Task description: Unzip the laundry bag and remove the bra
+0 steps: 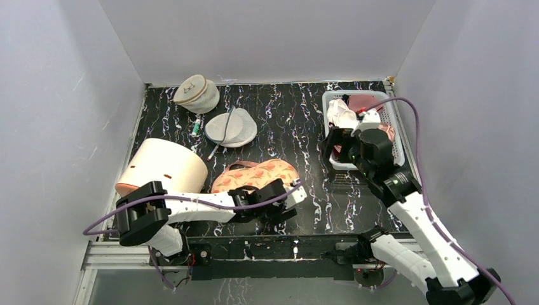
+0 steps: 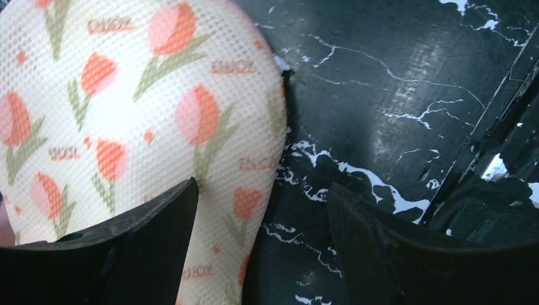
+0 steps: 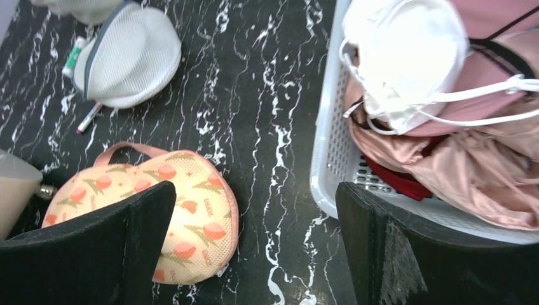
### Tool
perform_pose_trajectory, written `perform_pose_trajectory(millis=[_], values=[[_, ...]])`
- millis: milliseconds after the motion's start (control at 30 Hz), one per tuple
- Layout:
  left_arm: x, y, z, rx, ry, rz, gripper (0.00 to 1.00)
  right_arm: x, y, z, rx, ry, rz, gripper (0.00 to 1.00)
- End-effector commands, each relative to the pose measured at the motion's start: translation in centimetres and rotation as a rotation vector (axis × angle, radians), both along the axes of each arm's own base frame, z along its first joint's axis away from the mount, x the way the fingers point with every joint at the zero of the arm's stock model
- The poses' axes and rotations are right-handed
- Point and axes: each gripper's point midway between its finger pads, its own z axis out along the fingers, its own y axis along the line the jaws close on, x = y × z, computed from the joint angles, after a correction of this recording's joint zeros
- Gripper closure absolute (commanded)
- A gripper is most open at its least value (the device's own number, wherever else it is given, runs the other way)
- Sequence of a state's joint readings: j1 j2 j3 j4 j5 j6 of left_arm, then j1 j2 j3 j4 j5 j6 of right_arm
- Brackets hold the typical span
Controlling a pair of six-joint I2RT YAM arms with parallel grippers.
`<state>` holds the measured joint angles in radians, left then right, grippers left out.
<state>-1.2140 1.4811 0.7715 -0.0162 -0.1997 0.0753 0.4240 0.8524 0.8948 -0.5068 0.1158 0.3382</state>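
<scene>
The laundry bag [image 1: 254,176], peach fabric with red tulip print and a pink edge, lies on the black marbled table [image 1: 292,121] in front of the left arm. My left gripper [image 1: 287,202] is low at the bag's right end. In the left wrist view the bag [image 2: 127,114] fills the left side, its edge lying between the spread fingers of the open left gripper [image 2: 262,190]. The off-white bra [image 3: 407,57] rests on pink garments in the white basket [image 3: 327,159]. My right gripper [image 3: 255,190] hangs open and empty beside the basket, over bare table.
A cream round tub [image 1: 168,166] stands left of the bag. A white mesh pouch [image 1: 230,129] and a beige-topped round pouch [image 1: 197,93] lie at the back left, with a pen [image 1: 214,152] nearby. Grey walls enclose the table.
</scene>
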Motion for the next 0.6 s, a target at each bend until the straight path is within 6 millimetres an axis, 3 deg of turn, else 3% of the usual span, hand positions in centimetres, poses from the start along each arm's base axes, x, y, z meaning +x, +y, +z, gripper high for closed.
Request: perform_pose_trajectory(millis=[0, 100, 267, 433, 567], values=[[1.6, -1.9, 1.6, -0.012, -0.156, -0.012, 0.32, -1.1, -2.8, 3.5, -0.006, -0.134, -0.099, 0.02], [2.1, -2.1, 0.7, 0.018, -0.194, -0.024, 0.33, -2.4, -3.6, 5.0, 0.020, -0.194, -0.113, 0.02], [3.1, -3.0, 0.6, 0.041, -0.282, -0.031, 0.24, -3.9, -5.1, 6.2, 0.052, -0.268, -0.163, 0.02], [5.5, -2.7, 1.4, 0.071, -0.404, 0.061, 0.38, -4.3, -5.0, 6.5, 0.095, -0.295, -0.156, 0.02], [5.7, -2.6, 2.6, 0.037, -0.419, 0.087, 0.24, -4.0, -4.6, 6.2, 0.094, -0.271, -0.146, 0.02]])
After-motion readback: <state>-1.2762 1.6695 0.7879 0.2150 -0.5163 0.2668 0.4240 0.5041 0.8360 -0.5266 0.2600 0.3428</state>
